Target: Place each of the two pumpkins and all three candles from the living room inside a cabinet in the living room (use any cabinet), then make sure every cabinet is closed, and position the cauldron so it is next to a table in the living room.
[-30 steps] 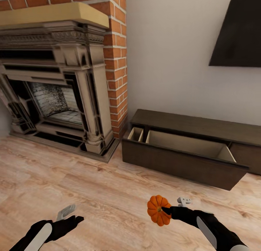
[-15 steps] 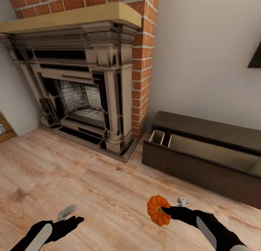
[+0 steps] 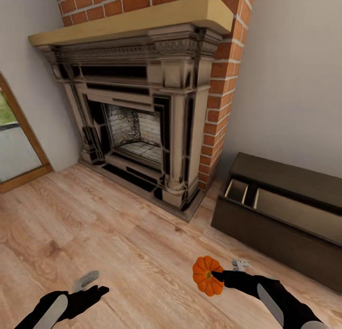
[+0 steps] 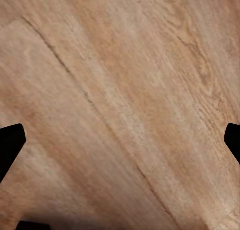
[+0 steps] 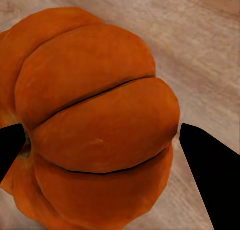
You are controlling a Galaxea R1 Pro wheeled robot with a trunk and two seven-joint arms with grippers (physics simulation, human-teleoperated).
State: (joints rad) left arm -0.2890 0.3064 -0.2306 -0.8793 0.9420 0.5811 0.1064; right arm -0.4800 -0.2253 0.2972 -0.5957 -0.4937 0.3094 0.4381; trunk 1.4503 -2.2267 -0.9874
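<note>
Fireplace [image 3: 142, 115] occupies upper centre. Cabinet [image 3: 285, 224] at right edge, 1 drawer pulled open. Floor [image 3: 118, 243] bare wood. Right pincer [image 3: 214, 275], lower right, grasps 1 pumpkin [image 3: 206, 275] above the floor. Left pincer [image 3: 95, 286], lower left, spread apart, holding nothing.

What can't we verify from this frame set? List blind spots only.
- Cabinet: its right part is cut off by the head view's edge, so how many drawers stand open is unknown.
- Open drawer: its floor is hidden behind the drawer front.
- Pumpkin: stem is partly hidden by a finger in the right wrist view, and the right gripper covers part of it in the head view.
- Left gripper: dark fingers merge in the head view; the gap shows only in the left wrist view.
</note>
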